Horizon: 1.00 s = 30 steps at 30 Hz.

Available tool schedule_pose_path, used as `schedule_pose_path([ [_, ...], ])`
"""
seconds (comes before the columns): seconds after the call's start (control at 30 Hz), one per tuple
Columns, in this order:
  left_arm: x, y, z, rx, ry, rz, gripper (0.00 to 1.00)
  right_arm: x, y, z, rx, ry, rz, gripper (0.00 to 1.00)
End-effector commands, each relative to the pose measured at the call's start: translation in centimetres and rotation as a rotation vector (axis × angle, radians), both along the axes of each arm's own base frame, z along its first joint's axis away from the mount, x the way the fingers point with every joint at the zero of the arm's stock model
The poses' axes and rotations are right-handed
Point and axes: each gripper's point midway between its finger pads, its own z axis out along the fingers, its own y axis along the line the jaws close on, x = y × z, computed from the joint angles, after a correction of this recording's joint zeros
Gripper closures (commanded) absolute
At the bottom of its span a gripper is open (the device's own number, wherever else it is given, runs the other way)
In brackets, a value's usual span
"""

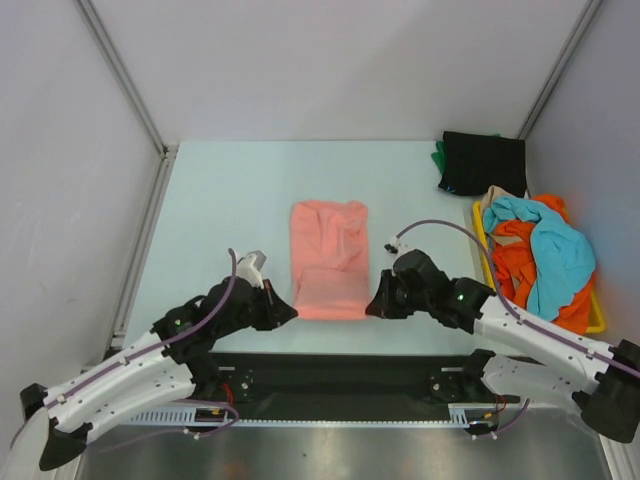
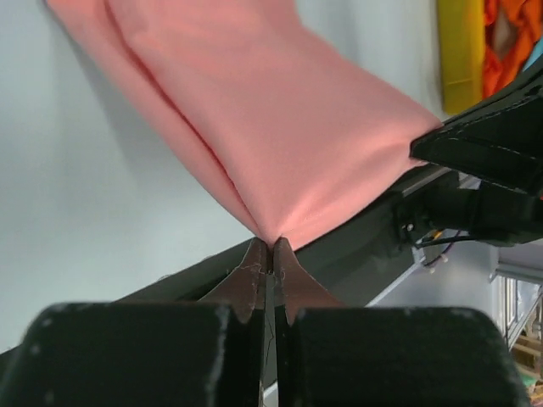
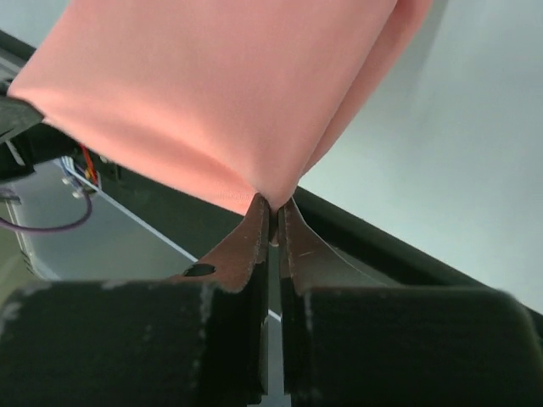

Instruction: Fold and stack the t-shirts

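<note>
Since the fold needs the hem lifted evenly, we judge, each takes a corner: left hand (image 2: 271, 244) pinching the salmon pink t-shirt (image 2: 280, 110), right hand (image 3: 273, 202) likewise. Cloth stretches over the table (image 1: 220, 200) ahead of both, spread between them.

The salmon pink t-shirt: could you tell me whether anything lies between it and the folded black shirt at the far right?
Nothing visible does: only bare table lies between the salmon pink t-shirt and the folded black shirt. The yellow tray sits right of that path.
</note>
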Motion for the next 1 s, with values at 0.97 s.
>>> schedule_pose_path([
  [0.97,24.2,2.5,7.3,0.17,-0.1,0.236,1.0,24.3,-2.6,3.2,-0.181,-0.061,-0.138,1.0],
])
